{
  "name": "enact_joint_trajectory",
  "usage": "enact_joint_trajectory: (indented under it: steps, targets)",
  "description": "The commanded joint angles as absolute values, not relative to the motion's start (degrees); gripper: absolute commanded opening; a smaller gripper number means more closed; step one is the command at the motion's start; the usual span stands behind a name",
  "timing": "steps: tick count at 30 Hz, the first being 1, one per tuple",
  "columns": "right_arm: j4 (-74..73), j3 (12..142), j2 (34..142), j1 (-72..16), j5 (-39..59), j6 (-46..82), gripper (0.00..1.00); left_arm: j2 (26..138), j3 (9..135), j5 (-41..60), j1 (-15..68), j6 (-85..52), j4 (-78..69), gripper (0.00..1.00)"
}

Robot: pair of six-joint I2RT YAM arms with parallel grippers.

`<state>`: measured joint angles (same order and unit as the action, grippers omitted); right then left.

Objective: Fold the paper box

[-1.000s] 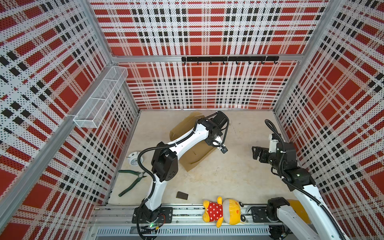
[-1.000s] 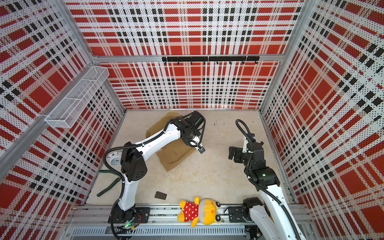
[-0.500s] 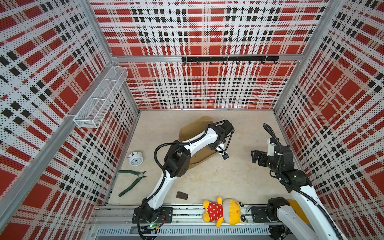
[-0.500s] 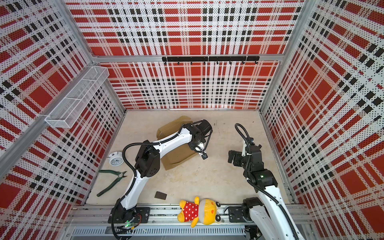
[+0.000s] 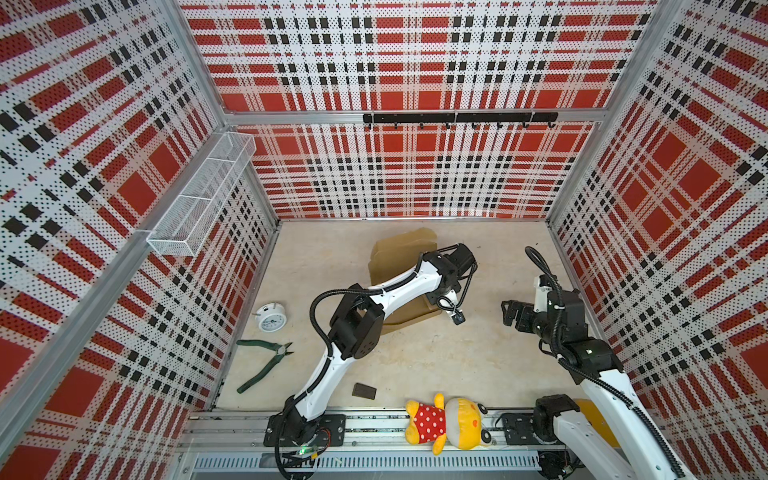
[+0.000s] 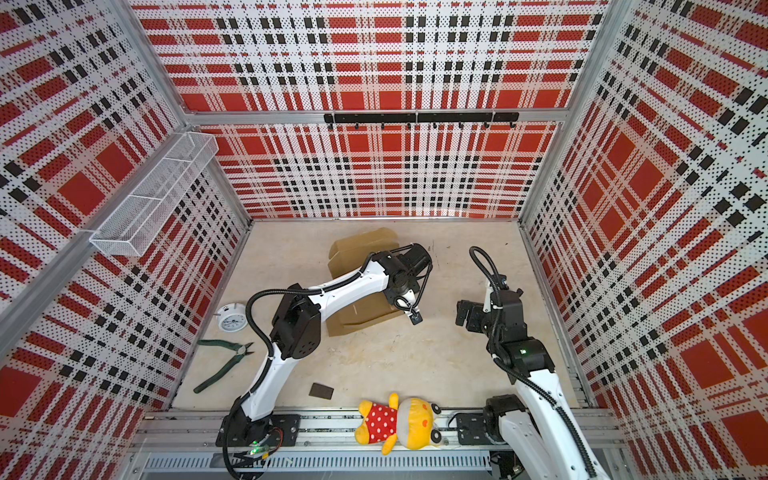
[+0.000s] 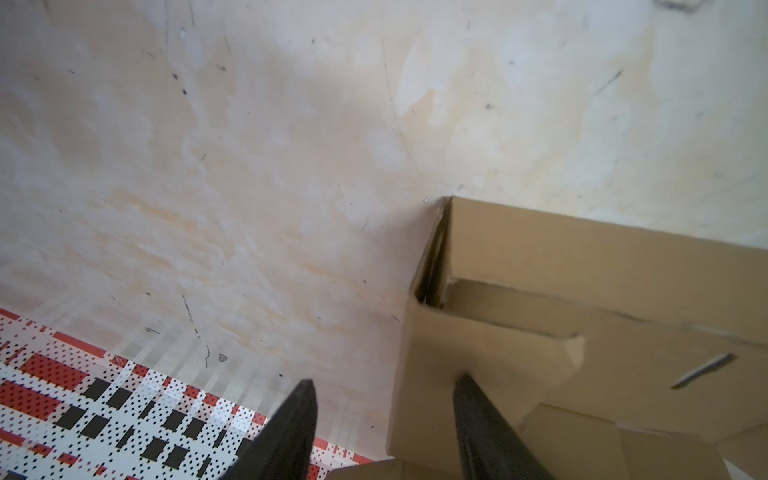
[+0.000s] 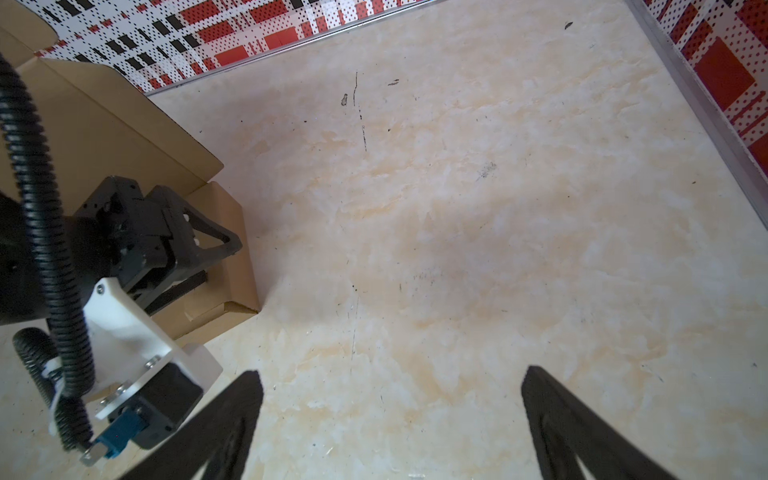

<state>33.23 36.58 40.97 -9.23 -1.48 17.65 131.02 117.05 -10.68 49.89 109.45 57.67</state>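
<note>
**Operator:** How does your left end effector stand?

**Robot:** My left end effector has its fingers apart at a corner of the paper box. One finger shows in front of the cardboard. Its mate is over the bare surface beside the wall, so the wall's edge falls between them. There is a clear gap between that outer finger and the cardboard, so nothing is clamped. I cannot tell whether the other finger touches the box.

**Operator:** And the box itself?

**Robot:** It is plain brown and partly formed. At that corner two low walls meet with a narrow gap at the seam, and a flap lies folded inward. In both top views the box sits mid-surface toward the back wall, and my left forearm crosses over it. Its far panel seems tilted up, though I am not sure.

**Operator:** Your right side?

**Robot:** My right end effector is spread wide and holds nothing, with only bare surface between its fingers. It hangs to the right of the box, well apart from it.

**Operator:** What else is around?

**Robot:** Left of the box there is a white alarm clock, with green-handled pliers nearer the front. A small dark block lies near the front edge. Near it a yellow plush toy in a red spotted dress rests on the front rail. A white wire basket hangs on the left wall, and a black hook rail on the back wall.
</note>
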Motion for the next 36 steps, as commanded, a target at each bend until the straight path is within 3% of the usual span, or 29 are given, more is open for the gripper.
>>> enact_joint_trajectory:
  steps: [1,10,17,21,28,33,36]
  targets:
    - [31.46,36.5,41.46,-8.96,-0.39,17.01,1.0,124.82,113.07,-6.02,50.75,141.95,56.23,0.58]
    - [29.84,39.21,47.01,-8.97,6.42,14.28,0.96,112.61,105.41,1.73,50.72,124.94,49.97,0.59]
    - [23.06,45.13,59.85,-9.23,14.56,13.37,0.91,100.47,98.59,4.86,50.81,106.91,46.22,0.59]
    - [17.32,47.65,66.71,-9.22,16.44,15.03,0.9,95.35,98.35,4.34,49.54,90.04,47.11,0.59]
    - [13.54,54.36,80.88,-9.23,21.24,18.02,0.85,85.33,86.62,5.49,39.21,62.86,38.94,0.6]
    - [11.11,55.52,84.36,-10.94,22.63,20.5,0.83,82.87,77.65,7.33,30.13,39.53,28.31,0.61]
    - [12.0,55.49,84.62,-12.18,21.89,20.68,0.83,84.48,75.21,9.22,24.33,23.29,22.6,0.67]
